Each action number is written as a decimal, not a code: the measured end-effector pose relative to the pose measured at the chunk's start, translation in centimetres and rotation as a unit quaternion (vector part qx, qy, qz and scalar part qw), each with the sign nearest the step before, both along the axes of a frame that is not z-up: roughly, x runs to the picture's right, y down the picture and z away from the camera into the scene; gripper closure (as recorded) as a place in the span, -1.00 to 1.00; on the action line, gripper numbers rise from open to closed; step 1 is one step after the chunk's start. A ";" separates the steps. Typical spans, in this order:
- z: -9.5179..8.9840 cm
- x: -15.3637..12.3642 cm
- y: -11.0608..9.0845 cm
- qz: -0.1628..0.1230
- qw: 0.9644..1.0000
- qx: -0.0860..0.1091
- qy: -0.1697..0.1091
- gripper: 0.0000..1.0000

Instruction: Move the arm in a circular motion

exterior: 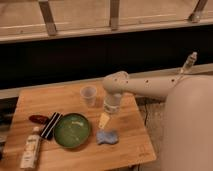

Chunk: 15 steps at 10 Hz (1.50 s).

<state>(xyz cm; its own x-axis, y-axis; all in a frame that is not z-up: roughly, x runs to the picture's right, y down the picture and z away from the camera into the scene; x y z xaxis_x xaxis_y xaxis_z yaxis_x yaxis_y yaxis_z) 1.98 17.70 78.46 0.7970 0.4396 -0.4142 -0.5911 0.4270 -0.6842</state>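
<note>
The large, smooth cream-beige tubular arm reached in from the camera's right over the pale wooden table. It bent at a rounded elbow and dropped through a short cylindrical tip, so that the gripper hung pointing down near the middle of the tabletop. Whether that gripper was released or clenched could not be told; nothing could be seen in its hold. Since the task asked only for a circle traced in the air, the arm probably needed to carry nothing, and the raised, bent posture seemed to give it room to sweep.

Just behind the gripper and slightly to the camera's left stood a small clear plastic cup, upright and near the descending tip. A crumpled blue sponge lay just in front of the gripper. A round green bowl sat to the left of the gripper, nearer the camera. A flat black rectangular object lay at the bowl's rim, with a dark red oblong item further left. A white bottle lay on its side, well apart from the gripper, at the table's near left corner.

The cup and the sponge looked the likeliest things to be clipped by a low circle.
</note>
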 end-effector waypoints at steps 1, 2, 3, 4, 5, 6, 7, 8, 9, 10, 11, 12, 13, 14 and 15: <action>0.0 0.0 0.0 0.000 1.000 0.000 0.000 -0.60; 0.0 0.0 0.0 0.000 1.000 0.000 0.000 -0.60; 0.0 0.0 0.0 0.000 1.000 0.000 0.000 -0.60; 0.0 0.0 -0.1 0.000 1.000 0.001 0.000 -0.60; 0.0 0.1 -0.1 0.000 1.000 0.003 0.002 -0.60; 0.1 0.4 -0.7 0.003 1.000 0.014 0.009 -0.60; 0.5 1.0 -1.7 0.005 1.000 0.026 0.015 -0.60; 0.9 1.6 -3.2 0.006 0.999 0.043 0.018 -0.60; 1.1 2.3 -4.8 0.003 0.998 0.062 0.021 -0.60; 1.1 2.8 -7.9 -0.002 0.995 0.096 0.017 -0.60; 1.1 2.5 -10.1 -0.009 0.993 0.118 0.006 -0.60; 1.4 1.7 -11.7 -0.018 0.991 0.130 -0.008 -0.60; 1.4 0.7 -12.8 -0.026 0.990 0.138 -0.021 -0.60; 1.4 0.8 -12.9 -0.029 0.990 0.138 -0.021 -0.60; 1.4 1.0 -12.9 -0.029 0.990 0.137 -0.019 -0.60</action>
<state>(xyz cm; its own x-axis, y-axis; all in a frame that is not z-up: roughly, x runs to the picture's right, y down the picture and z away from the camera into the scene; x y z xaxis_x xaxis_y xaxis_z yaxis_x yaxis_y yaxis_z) 2.97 4.82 79.88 0.8372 0.4841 -0.2543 -0.5357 0.6327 -0.5591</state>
